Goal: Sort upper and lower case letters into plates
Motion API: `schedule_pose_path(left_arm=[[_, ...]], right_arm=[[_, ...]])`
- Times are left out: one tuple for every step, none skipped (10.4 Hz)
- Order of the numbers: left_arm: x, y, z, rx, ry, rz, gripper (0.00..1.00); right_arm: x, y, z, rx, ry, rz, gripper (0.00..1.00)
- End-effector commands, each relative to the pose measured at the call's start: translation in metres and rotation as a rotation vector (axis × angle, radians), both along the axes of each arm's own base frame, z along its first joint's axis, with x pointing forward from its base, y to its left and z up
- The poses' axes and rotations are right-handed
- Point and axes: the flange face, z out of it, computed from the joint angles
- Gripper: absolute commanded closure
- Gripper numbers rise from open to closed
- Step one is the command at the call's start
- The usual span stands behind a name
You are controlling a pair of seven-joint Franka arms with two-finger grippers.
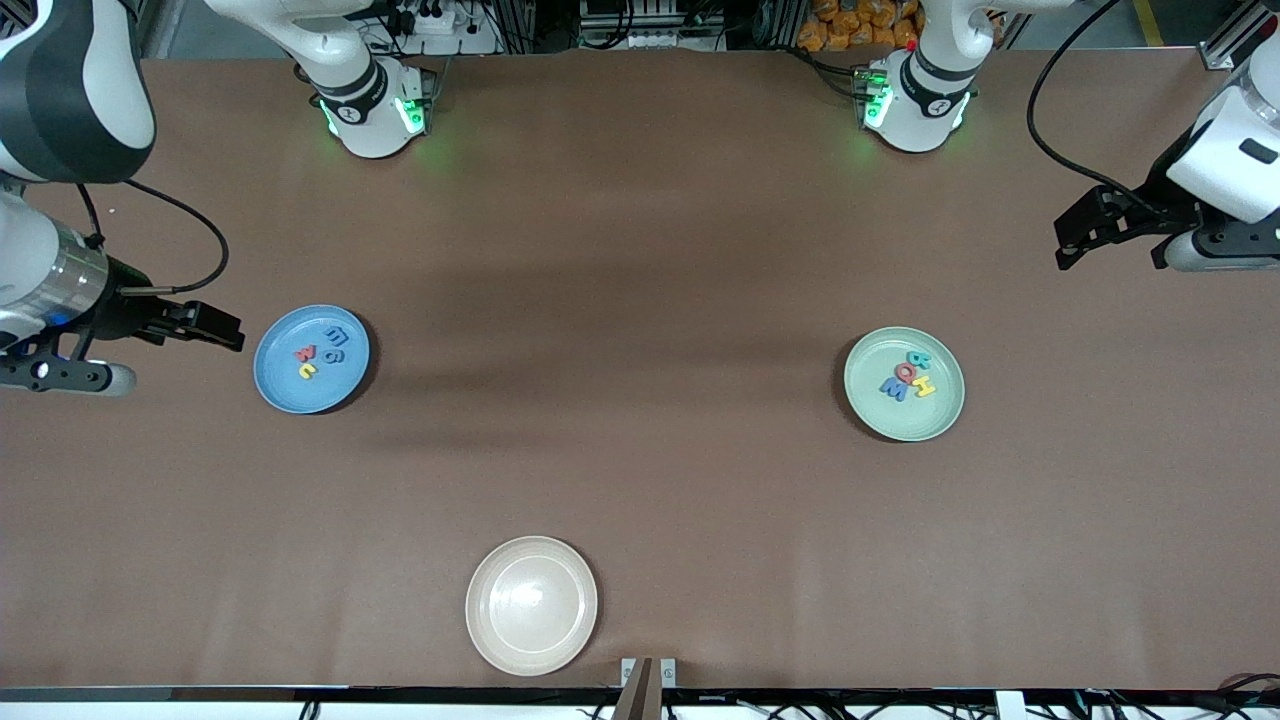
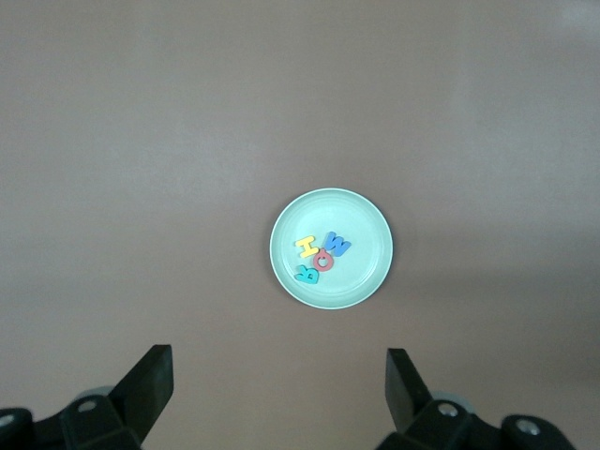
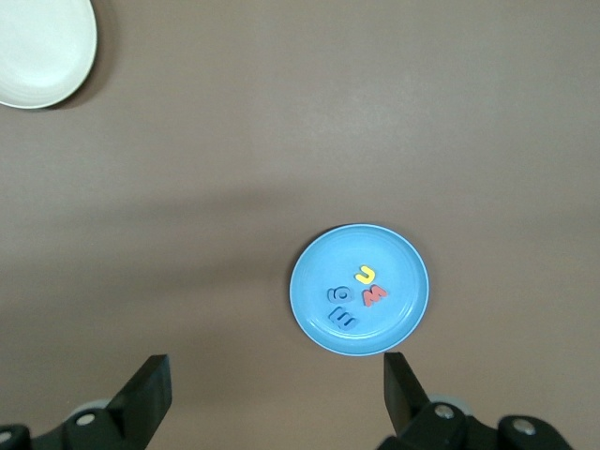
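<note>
The sky blue plate lies toward the right arm's end and holds several lower case letters, among them a red w and a yellow c. The mint green plate lies toward the left arm's end and holds several upper case letters, such as a teal B and a yellow H. My right gripper hangs open and empty beside the blue plate. Up by the table's end, my left gripper is open and empty.
An empty cream-beige plate sits near the table's front edge, closer to the front camera than both other plates. Both arm bases stand along the back edge. Brown tabletop stretches between the plates.
</note>
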Motion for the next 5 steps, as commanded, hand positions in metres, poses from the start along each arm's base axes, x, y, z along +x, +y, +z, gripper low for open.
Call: schedule_pose_path(left_arm=[[0.004, 0.000, 0.003, -0.026, 0.000, -0.019, 0.00], [0.004, 0.000, 0.002, -0.025, 0.002, -0.020, 0.00], [0.004, 0.000, 0.001, -0.025, 0.002, -0.022, 0.00], [0.005, 0.000, 0.000, -0.025, 0.003, -0.022, 0.00], [0.006, 0.000, -0.001, -0.024, 0.006, -0.023, 0.00]], right_arm=[[0.002, -0.007, 0.038, -0.007, -0.034, 0.003, 0.00], [0.002, -0.009, 0.043, -0.008, -0.042, -0.004, 0.00], [0.001, -0.012, 0.045, -0.010, -0.044, -0.009, 0.00], [-0.002, -0.019, 0.048, -0.010, -0.034, -0.021, 0.00], [-0.008, -0.024, 0.048, -0.013, 0.001, -0.031, 0.00]])
